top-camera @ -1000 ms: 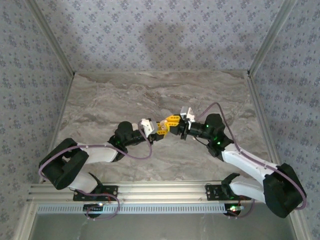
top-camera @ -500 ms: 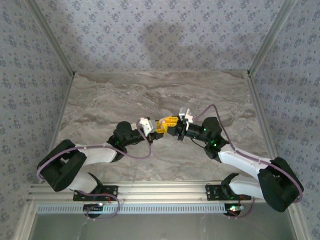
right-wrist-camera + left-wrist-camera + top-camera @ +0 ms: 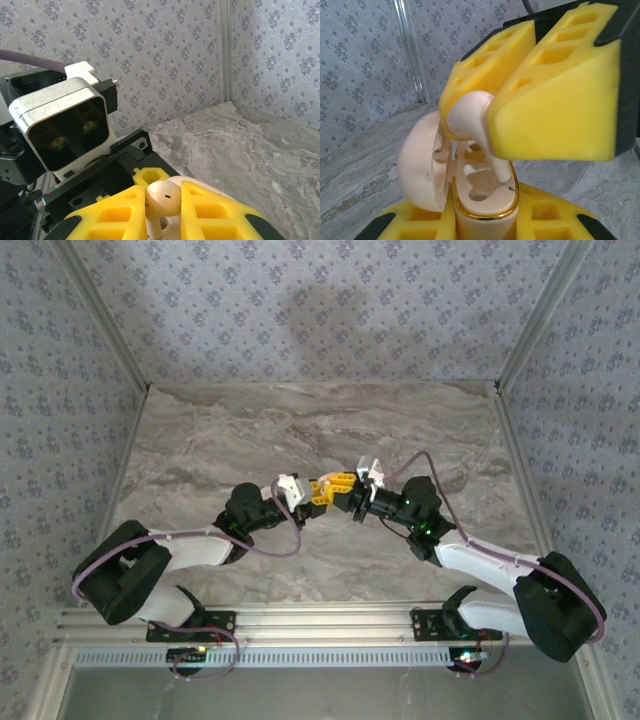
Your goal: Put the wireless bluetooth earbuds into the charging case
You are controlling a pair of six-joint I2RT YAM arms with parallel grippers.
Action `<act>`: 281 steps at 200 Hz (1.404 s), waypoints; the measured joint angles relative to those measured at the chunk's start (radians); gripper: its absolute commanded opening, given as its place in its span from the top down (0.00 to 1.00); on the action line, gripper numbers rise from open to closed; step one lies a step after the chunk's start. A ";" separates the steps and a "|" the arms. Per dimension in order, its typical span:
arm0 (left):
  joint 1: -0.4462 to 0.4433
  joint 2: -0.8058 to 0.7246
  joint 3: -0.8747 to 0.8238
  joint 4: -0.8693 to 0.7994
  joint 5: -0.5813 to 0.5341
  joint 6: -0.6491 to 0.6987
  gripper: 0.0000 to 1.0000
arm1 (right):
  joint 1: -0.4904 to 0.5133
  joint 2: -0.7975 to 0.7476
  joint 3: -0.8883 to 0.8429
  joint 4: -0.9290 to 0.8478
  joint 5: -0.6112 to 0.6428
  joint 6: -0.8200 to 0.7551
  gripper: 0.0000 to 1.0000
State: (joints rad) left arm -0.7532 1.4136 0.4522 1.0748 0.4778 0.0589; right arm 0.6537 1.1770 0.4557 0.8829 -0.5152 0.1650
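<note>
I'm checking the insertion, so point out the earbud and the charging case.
earbud [image 3: 470, 114], left wrist view, on its rounded head.
charging case [image 3: 420, 160], left wrist view, on its open lid.

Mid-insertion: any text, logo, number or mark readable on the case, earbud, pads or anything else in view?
None readable anywhere.
On the case: none; plain cream, gold rim.
On the earbud: one dark dot, no letters.
On the yellow pincer pads: none; blank foam.
On the left wrist camera: no label visible.
On the wallpaper: floral pattern, no writing.
</note>
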 measured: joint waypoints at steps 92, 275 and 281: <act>0.000 -0.008 -0.002 -0.006 -0.013 0.000 0.87 | 0.009 0.053 0.000 0.072 0.030 0.000 0.80; 0.000 -0.032 -0.005 -0.064 -0.015 0.004 0.87 | 0.055 0.012 -0.019 0.008 0.101 -0.027 0.76; -0.001 -0.034 -0.005 -0.064 -0.015 0.004 0.87 | 0.055 0.007 -0.020 0.006 0.102 -0.027 0.76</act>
State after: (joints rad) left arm -0.7540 1.3800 0.4477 1.0107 0.4629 0.0631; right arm 0.7090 1.1843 0.4355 0.8890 -0.4133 0.1379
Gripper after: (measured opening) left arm 0.230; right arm 0.240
